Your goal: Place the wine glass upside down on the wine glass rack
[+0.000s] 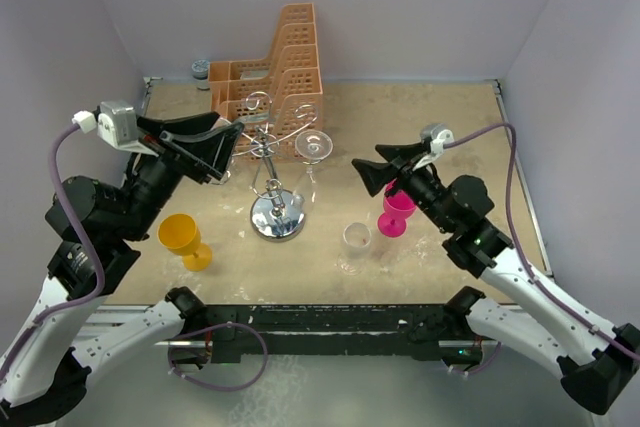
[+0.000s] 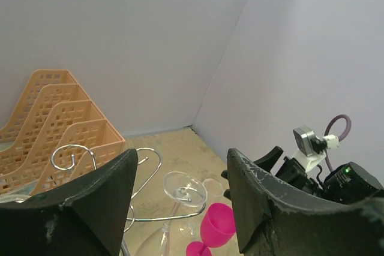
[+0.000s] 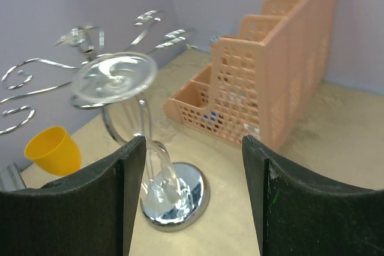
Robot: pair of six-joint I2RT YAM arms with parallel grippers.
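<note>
Top external view, starting at the near edge. A small clear cup (image 1: 356, 240) stands upright at 4 o'clock from the rack's base. A yellow goblet (image 1: 183, 237) sits at 8 o'clock and a pink goblet (image 1: 396, 213) at 3 o'clock.

In the middle now, the wine glass rack (image 1: 272, 225) stands on its round chrome base. And there's the wine glass (image 1: 313, 145), upside down on it: foot up on a wire arm at the 2 o'clock side, stem dropping, bowl low beside the post. It hangs free of both grippers.

The left gripper (image 1: 232, 149) hovers at 10 o'clock of the rack, jaws spread wide, nothing between them. The right gripper (image 1: 366, 175) sits at 3 o'clock, near the pink goblet. Its jaws are spread too, facing the glass and apart from it.

Farther back, the orange basket (image 1: 275, 72) stands at 12 o'clock. A small jar (image 1: 202, 69) sits against the back wall at 11.
</note>
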